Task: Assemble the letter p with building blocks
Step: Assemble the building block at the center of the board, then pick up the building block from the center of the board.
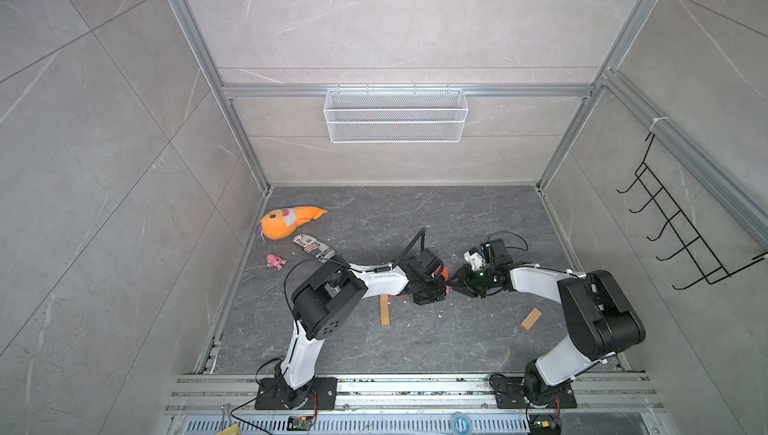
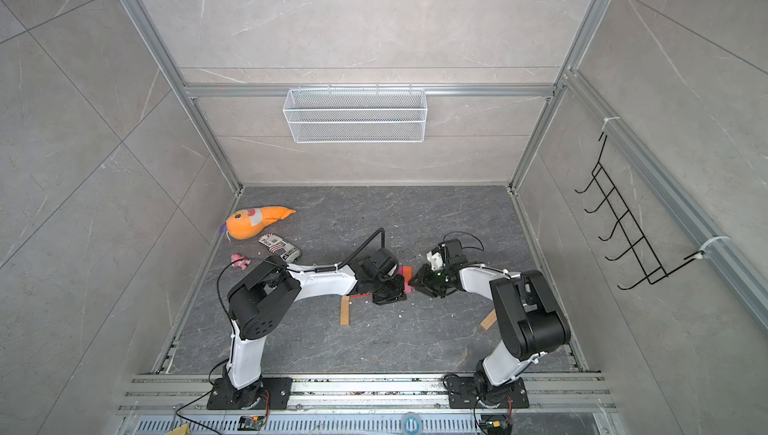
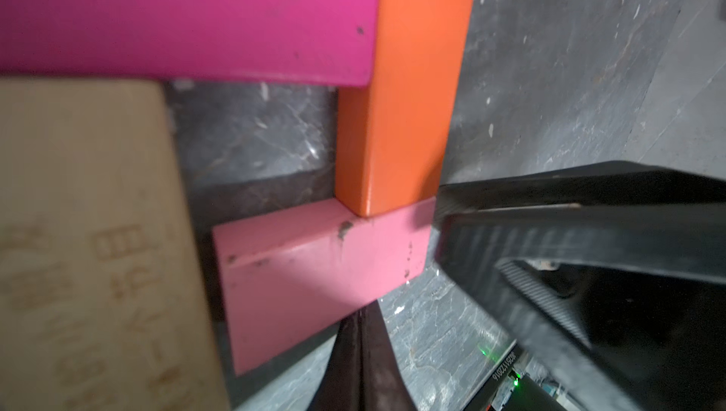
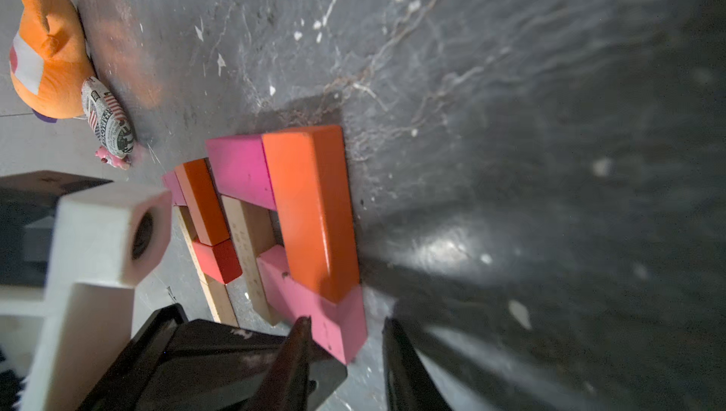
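Two tan bricks flank the work. Left tan brick (image 1: 385,309) juts from under the left arm (image 1: 374,279). Left gripper (image 3: 359,334), tips together, touches the pink brick (image 3: 314,271) edge of the p (image 4: 314,212). Right gripper (image 4: 345,322), jaws apart, straddles that brick's end. Right tan brick (image 1: 531,319) lies alone on open floor (image 1: 457,341).

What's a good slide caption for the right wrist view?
Right end effector open around the end of the light-pink brick abutting the orange brick.

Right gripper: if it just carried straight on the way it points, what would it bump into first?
Most likely the light pink brick: its end sits between the right gripper's parted jaws, with the orange brick just behind it. Depth is hard to judge.
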